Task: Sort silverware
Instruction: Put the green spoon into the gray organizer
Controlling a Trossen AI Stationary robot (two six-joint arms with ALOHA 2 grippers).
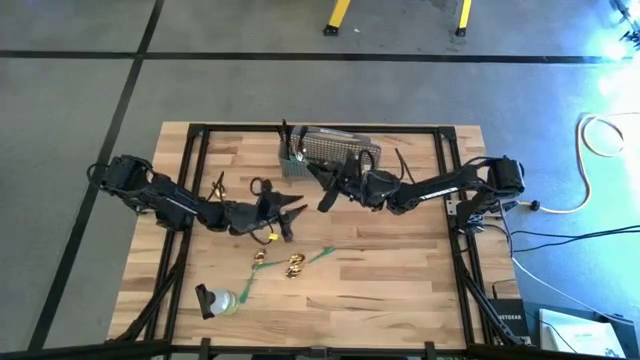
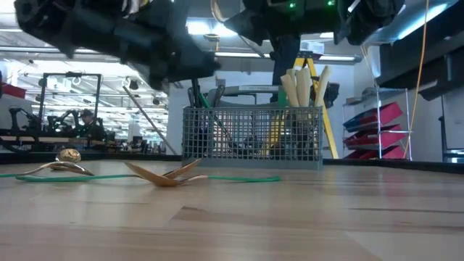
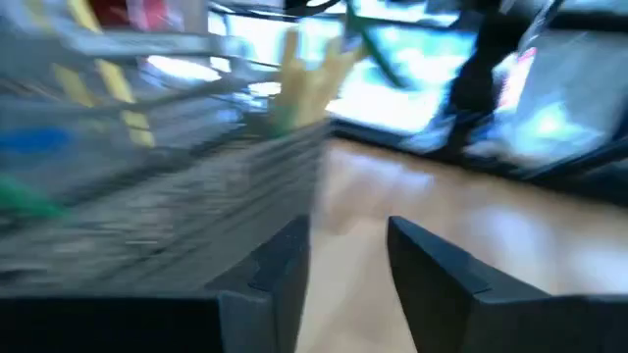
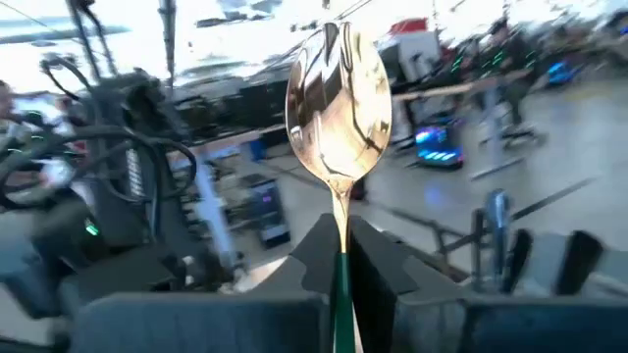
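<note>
Wooden counter boards carry loose gold spoons nearest the camera, lying flat with their green handles. Farther back, the left claw hangs parted and empty near the mesh basket. Beyond it, the right claw is clenched on a gold spoon – long axis running straight out from the fingers, bowl outermost. Slippage is possible, the handle being pinched narrowly; a snag on the basket rim is judged likely if the spoon is lowered tilted.
</note>
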